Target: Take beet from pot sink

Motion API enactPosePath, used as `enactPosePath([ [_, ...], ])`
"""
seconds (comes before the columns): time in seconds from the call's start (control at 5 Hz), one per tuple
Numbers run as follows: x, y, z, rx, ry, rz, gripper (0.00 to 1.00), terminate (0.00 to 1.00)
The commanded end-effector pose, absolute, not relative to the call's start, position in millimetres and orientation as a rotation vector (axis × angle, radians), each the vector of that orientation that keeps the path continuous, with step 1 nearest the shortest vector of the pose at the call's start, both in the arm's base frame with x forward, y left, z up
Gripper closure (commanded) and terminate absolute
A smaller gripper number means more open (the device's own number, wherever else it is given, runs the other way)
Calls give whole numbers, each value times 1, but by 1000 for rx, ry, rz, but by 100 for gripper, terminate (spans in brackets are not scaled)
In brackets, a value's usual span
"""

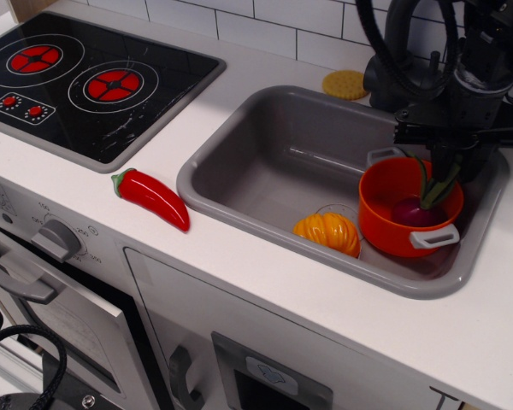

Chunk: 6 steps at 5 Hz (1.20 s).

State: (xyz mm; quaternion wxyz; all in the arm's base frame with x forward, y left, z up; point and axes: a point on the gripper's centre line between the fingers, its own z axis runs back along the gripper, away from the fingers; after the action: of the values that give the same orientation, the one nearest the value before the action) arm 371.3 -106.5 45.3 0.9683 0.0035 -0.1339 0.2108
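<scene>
Your view took in a toy kitchen counter point(265, 256), white and smooth, backed by white rectangular wall tiles point(265, 21) along the top edge. A black stovetop point(85, 81) with two red ring burners lay at 10 o'clock of the frame. Below the counter edge, the cabinet front carried a grey knob point(58, 237) and a grey oven handle point(17, 278) at 8 o'clock.

The sink point(265, 154), a grey basin with rounded corners, was set into the counter at 3 o'clock of the frame. Inside it, the pot point(393, 224) stood upright against the right wall, its grey handles at 11 and 5 o'clock of its rim. The beet point(415, 212) sat inside the pot, dark purple bulb down, green leaves rising toward 1 o'clock. An orange ribbed pumpkin point(328, 233) lay on the sink floor, touching the pot at the pot's 8 o'clock.

Your gripper point(443, 166) hung directly over the pot, its dark fingers brought close together about the beet's leaves; whether they actually pinched the leaves could not be told, since the dark body hid the contact.

A red chili pepper point(151, 198) lay on the counter between stovetop and sink, and a yellow round scrubber point(344, 84) rested behind the sink at 12 o'clock.
</scene>
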Motion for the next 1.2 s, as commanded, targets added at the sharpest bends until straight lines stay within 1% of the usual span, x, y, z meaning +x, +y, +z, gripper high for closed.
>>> enactPosePath([
  [0.0,379,-101,95,-50,-404,476,100,0],
  [0.2,369,-96,119,-104,-435,491,100,0],
  [0.4,358,-90,143,-155,-440,494,100,0],
  [0.6,349,-75,159,-176,-449,505,100,0],
  [0.8,346,-47,157,-170,-434,531,100,0],
  [1.0,344,-17,148,-150,-439,540,100,0],
])
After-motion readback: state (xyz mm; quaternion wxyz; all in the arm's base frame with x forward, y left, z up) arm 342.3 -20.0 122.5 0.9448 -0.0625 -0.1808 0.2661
